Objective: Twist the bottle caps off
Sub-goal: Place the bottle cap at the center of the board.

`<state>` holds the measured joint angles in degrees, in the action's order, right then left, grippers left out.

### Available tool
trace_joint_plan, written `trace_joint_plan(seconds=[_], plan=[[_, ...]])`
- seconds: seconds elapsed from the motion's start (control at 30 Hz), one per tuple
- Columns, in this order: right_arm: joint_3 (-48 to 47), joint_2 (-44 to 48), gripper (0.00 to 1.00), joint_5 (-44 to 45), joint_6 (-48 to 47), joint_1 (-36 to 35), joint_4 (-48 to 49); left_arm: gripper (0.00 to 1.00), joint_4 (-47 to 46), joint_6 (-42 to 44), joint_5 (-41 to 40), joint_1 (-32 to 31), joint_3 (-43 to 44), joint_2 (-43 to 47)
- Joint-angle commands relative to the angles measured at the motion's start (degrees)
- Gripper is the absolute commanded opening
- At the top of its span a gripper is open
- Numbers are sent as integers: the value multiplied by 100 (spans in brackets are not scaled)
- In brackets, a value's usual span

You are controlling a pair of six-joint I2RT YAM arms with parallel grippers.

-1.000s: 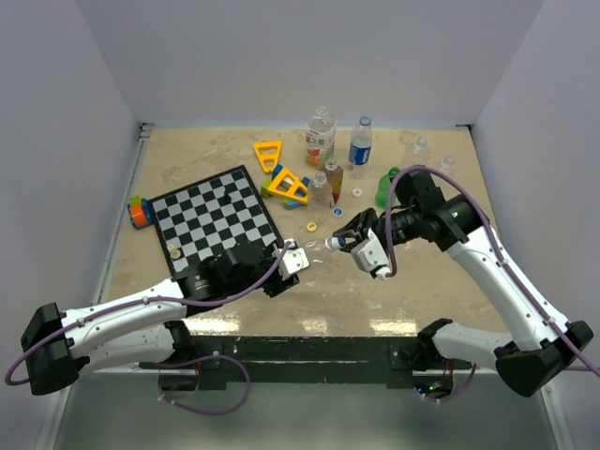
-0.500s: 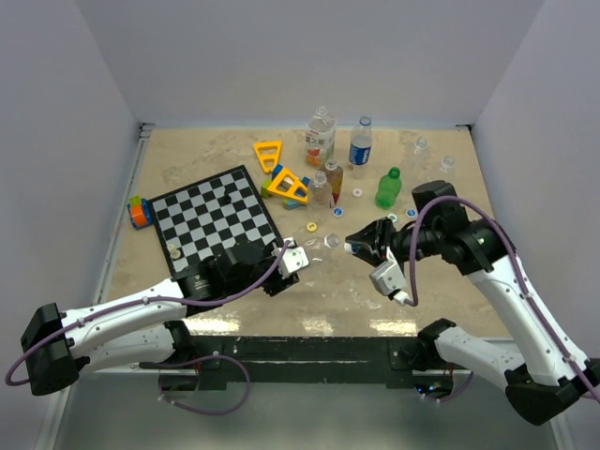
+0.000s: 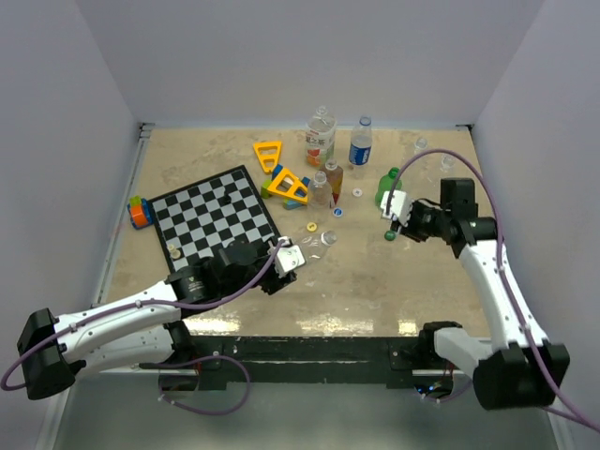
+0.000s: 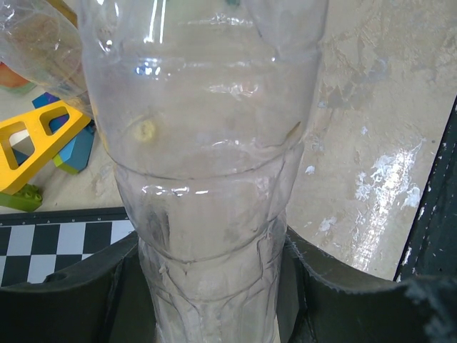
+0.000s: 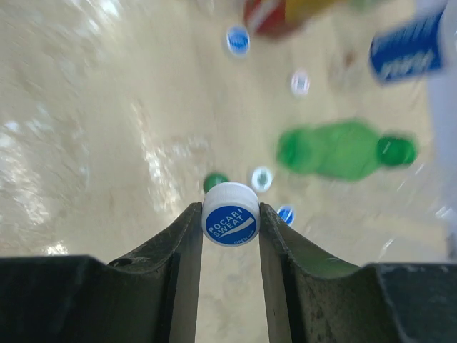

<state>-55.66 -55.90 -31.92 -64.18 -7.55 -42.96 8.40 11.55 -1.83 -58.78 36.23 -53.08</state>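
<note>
Right fingers (image 5: 178, 271) pinch white cap (image 5: 230, 214), green bottle (image 5: 341, 150) blurred

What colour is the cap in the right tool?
The cap is white, blue-topped; right wrist view.

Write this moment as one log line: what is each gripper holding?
left gripper: shut on clear bottle | right gripper: shut on white cap | cap state: off, held away from bottle
</note>
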Motion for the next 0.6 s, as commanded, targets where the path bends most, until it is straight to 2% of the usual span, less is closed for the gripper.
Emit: trace_joint_plan(seconds=[0.0, 0.13, 0.4, 0.57], plan=[[257, -859, 0, 405, 319, 1184, 577, 0, -172, -4, -55, 25, 200, 184], [643, -1431, 0, 871, 530, 1449, 1447, 0, -164, 5, -20, 25, 218, 184], [1057, -2108, 15, 1003, 749, 1449, 2704, 0, -172, 5, 33, 25, 218, 140], [1075, -2618, 27, 960, 855, 1441, 3056, 0, -164, 5, 59, 25, 218, 131]])
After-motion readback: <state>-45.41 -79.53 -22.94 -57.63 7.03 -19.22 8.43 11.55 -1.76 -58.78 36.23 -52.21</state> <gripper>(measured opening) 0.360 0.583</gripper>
